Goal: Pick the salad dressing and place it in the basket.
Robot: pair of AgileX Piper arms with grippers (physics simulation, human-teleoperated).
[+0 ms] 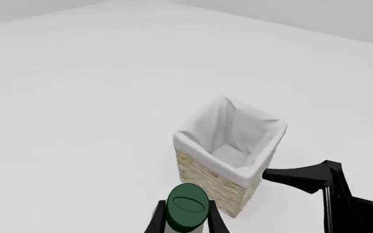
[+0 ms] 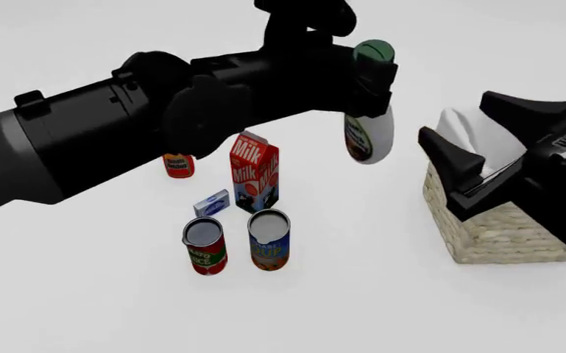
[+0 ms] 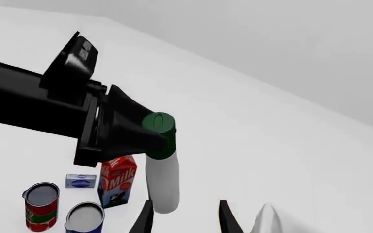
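- One bottle matters: the salad dressing hangs in the air, clamped at the neck by the left hand.
- Its long axis is near upright, cap up.
- The basket lies to its right and lower.
- The right hand is spread apart, holding nothing.

My black fingers hold a white bottle with a dark green cap and a green-and-red label. The basket is tan wicker lined in white; the milk carton is red, white and blue, on a white table.
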